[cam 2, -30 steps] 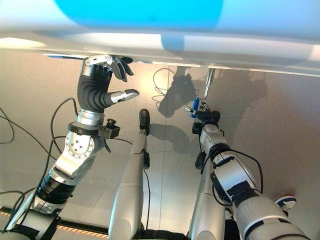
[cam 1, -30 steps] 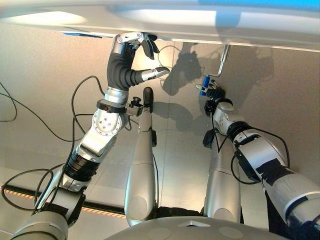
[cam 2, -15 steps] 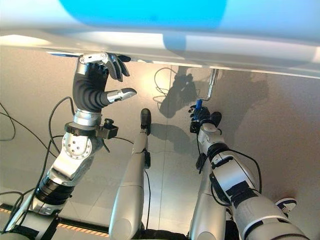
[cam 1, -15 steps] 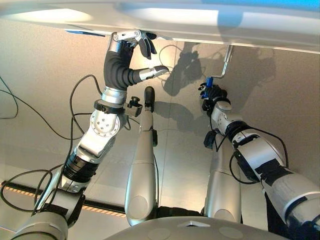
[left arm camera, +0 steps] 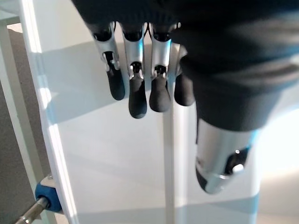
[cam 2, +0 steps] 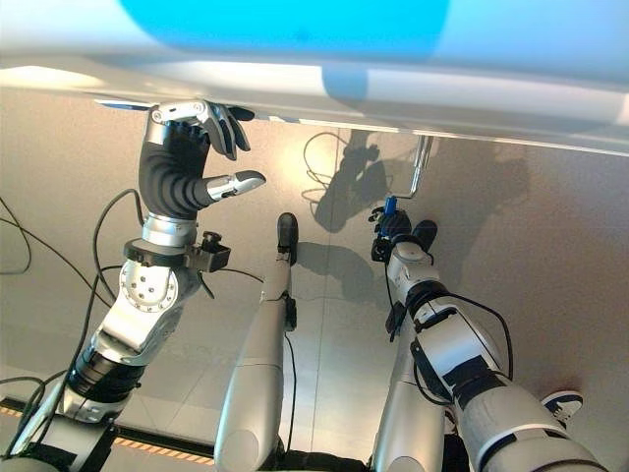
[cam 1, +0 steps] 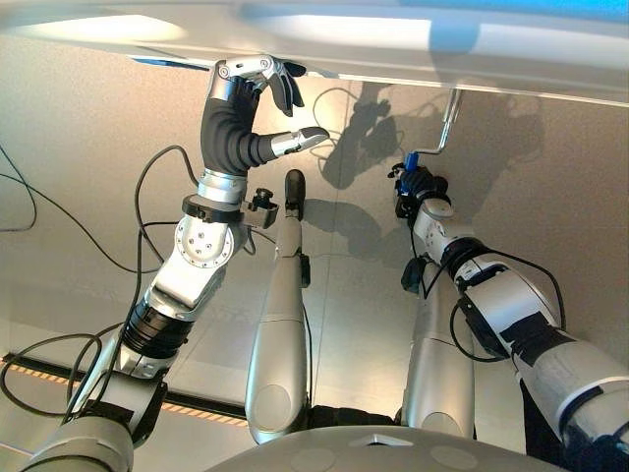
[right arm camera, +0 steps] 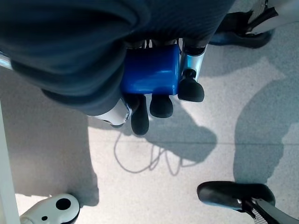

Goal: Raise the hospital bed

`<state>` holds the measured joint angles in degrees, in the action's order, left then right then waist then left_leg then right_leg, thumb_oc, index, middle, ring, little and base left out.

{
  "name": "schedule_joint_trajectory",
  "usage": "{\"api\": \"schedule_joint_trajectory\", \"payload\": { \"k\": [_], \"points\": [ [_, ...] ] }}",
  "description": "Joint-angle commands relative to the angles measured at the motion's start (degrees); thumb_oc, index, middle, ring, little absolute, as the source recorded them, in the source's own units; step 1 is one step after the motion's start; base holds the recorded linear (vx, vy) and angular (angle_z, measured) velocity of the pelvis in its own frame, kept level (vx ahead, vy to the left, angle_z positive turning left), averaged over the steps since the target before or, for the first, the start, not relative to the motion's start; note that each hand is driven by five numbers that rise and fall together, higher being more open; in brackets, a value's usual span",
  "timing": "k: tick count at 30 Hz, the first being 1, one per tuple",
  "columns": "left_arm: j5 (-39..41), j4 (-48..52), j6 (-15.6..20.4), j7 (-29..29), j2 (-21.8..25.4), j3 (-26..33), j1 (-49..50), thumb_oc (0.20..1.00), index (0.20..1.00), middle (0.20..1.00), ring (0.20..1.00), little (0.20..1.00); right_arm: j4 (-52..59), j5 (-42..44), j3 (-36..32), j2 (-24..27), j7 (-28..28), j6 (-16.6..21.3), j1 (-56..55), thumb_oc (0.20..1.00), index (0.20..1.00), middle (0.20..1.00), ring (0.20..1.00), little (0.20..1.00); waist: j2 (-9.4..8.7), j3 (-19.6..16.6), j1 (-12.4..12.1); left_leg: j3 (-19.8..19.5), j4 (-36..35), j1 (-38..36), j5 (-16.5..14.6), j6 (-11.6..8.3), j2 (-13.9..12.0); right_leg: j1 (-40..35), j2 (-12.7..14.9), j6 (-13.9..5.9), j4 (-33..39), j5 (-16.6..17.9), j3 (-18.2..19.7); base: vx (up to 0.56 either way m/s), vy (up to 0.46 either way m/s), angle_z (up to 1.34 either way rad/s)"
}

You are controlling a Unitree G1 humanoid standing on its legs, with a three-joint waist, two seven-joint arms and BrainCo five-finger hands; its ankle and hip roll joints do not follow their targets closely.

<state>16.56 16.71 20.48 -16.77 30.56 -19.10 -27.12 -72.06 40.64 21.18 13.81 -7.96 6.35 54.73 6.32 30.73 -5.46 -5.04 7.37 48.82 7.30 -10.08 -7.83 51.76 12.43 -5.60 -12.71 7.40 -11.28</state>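
Observation:
The white foot end of the hospital bed [cam 1: 393, 39] spans the top of the eye views. A metal crank rod [cam 1: 444, 123] hangs from it and ends in a blue handle [cam 1: 410, 159]. My right hand [cam 1: 421, 189] is shut on that handle, and its dark-tipped fingers wrap the blue handle [right arm camera: 150, 70] in the right wrist view. My left hand [cam 1: 236, 118] is raised to the bed's lower edge at the left. Its fingers [left arm camera: 135, 88] are nearly straight against the white panel [left arm camera: 93, 154], with the thumb held apart.
Beige floor lies below the bed, with an orange-striped line [cam 1: 197, 411] near my left side. A person's shoe [cam 2: 560, 401] shows at the lower right. A white caster-like part [right arm camera: 51, 210] sits on the floor. A blue fitting on a metal rod [left arm camera: 46, 196] sticks out by the panel's edge.
My right hand has closed on the blue handle. My left hand has slid a little to the left along the bed's edge.

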Motion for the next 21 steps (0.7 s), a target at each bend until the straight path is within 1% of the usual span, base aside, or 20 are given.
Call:
{"api": "schedule_joint_trajectory", "payload": {
  "k": [1,2,7,8,9,11,12,13,15,16,17,19,21],
  "points": [
    [-0.02,9.56,4.15,0.07,2.17,3.8,0.31,1.0,1.0,1.0,1.0,1.0,6.12,5.07,-0.06,-3.16,0.71,3.79,-1.21,0.2,0.2,0.2,0.2,0.2,-1.55,-0.93,0.4,3.04,3.65,1.03,-2.96,3.92,2.59,-2.69,0.93,-4.09,0.58,-2.02,3.71,0.0,0.0,0.0],
    [-0.01,9.56,4.15,0.07,2.17,3.8,0.32,1.0,1.0,1.0,1.0,1.0,6.12,5.07,-0.05,-3.16,0.71,3.79,-1.21,0.2,0.2,0.2,0.2,0.2,-1.55,-0.93,0.4,3.05,3.65,1.02,-2.96,3.92,2.59,-2.69,0.94,-4.09,0.58,-2.02,3.72,0.0,0.0,0.0],
    [0.55,9.35,4.57,1.02,2.52,4.17,0.52,1.0,1.0,1.0,1.0,1.0,9.66,10.76,-2.94,-1.51,1.66,5.77,-3.88,0.2,0.2,0.2,0.2,0.2,-2.0,-0.93,0.96,3.22,3.78,0.57,-2.94,3.66,2.34,-2.85,0.73,-3.98,0.4,-2.17,3.92,0.0,-0.006,0.0],
    [0.68,9.08,4.82,1.47,2.98,4.22,0.46,1.0,1.0,1.0,1.0,1.0,9.63,11.71,-4.39,0.06,1.62,6.07,-4.91,0.2,0.2,0.2,0.2,0.2,-1.99,-0.93,1.21,3.33,3.74,0.35,-2.93,3.57,2.28,-2.88,0.64,-4.03,0.27,-2.25,4.16,0.0,0.0,0.0],
    [0.7,9.05,4.84,1.49,2.96,4.18,0.44,1.0,1.0,1.0,1.0,1.0,9.64,11.71,-4.42,0.1,1.64,6.07,-4.94,0.2,0.2,0.2,0.2,0.2,-1.98,-0.93,1.17,3.35,3.72,0.32,-2.93,3.57,2.27,-2.89,0.63,-4.03,0.25,-2.25,4.18,0.0,0.0,0.0],
    [1.28,8.73,4.91,2.46,3.33,4.2,0.37,1.0,1.0,1.0,1.0,1.0,8.9,11.78,-6.74,2.97,1.43,6.13,-6.3,0.2,0.2,0.2,0.2,0.2,-1.85,-0.93,1.52,3.65,3.37,-0.28,-2.79,3.49,2.01,-2.85,0.41,-4.08,0.18,-2.35,4.4,0.0,0.0,0.0],
    [1.32,8.71,4.93,2.49,3.3,4.18,0.35,1.0,1.0,1.0,1.0,1.0,8.88,11.8,-6.75,3.02,1.47,6.13,-6.31,0.2,0.2,0.2,0.2,0.2,-1.84,-0.93,1.48,3.68,3.32,-0.32,-2.78,3.49,2.0,-2.85,0.39,-4.08,0.18,-2.35,4.42,-0.02,-0.035,-0.04],
    [1.81,8.49,5.03,3.13,3.45,4.51,0.36,1.0,1.0,1.0,1.0,1.0,7.99,12.1,-8.57,5.04,1.26,6.23,-7.28,0.2,0.2,0.2,0.2,0.2,-1.79,-0.93,1.9,3.75,3.24,-0.5,-2.66,3.42,1.83,-2.76,0.19,-4.09,0.04,-2.41,4.69,-0.01,-0.023,-0.04],
    [1.94,8.36,5.04,3.61,3.49,4.46,0.38,1.0,1.0,1.0,1.0,1.0,7.38,12.24,-9.61,6.1,1.27,6.19,-7.92,0.2,0.2,0.2,0.2,0.2,-1.68,-0.93,1.87,3.88,3.08,-0.81,-2.6,3.39,1.65,-2.68,-0.05,-4.12,-0.16,-2.53,4.96,-0.01,-0.044,-0.04],
    [2.29,8.44,5.06,4.22,3.86,4.71,0.58,1.0,1.0,1.0,1.0,1.0,6.84,12.26,-10.9,7.84,1.27,6.18,-9.21,0.2,0.2,0.2,0.2,0.2,-1.59,-0.93,2.11,4.15,2.82,-1.13,-2.39,3.29,1.31,-2.22,-0.41,-4.1,-0.62,-2.74,5.28,-0.01,-0.049,-0.03],
    [2.29,8.44,5.06,4.23,3.86,4.7,0.58,1.0,1.0,1.0,1.0,1.0,6.84,12.27,-10.9,7.85,1.27,6.18,-9.22,0.2,0.2,0.2,0.2,0.2,-1.59,-0.93,2.09,4.17,2.8,-1.15,-2.38,3.29,1.31,-2.21,-0.42,-4.1,-0.62,-2.74,5.3,-0.01,-0.054,-0.06],
    [2.92,8.13,5.0,5.03,4.0,5.16,1.09,1.0,1.0,1.0,1.0,1.0,6.09,12.66,-12.69,10.54,1.29,6.2,-10.54,0.2,0.2,0.2,0.2,0.2,-1.59,-0.93,2.56,4.58,2.44,-1.62,-2.13,3.08,0.74,-1.63,-0.93,-4.11,-1.09,-3.02,5.6,-0.01,-0.058,-0.08],
    [3.05,8.07,4.97,5.47,4.12,5.41,1.43,1.0,1.0,1.0,1.0,1.0,5.89,12.82,-13.44,11.58,1.37,6.23,-11.27,0.2,0.2,0.2,0.2,0.2,-1.65,-0.93,2.71,4.86,2.33,-1.82,-2.06,2.96,0.54,-1.35,-1.17,-4.12,-1.37,-3.13,5.8,-0.01,-0.069,-0.12]
  ]
}}
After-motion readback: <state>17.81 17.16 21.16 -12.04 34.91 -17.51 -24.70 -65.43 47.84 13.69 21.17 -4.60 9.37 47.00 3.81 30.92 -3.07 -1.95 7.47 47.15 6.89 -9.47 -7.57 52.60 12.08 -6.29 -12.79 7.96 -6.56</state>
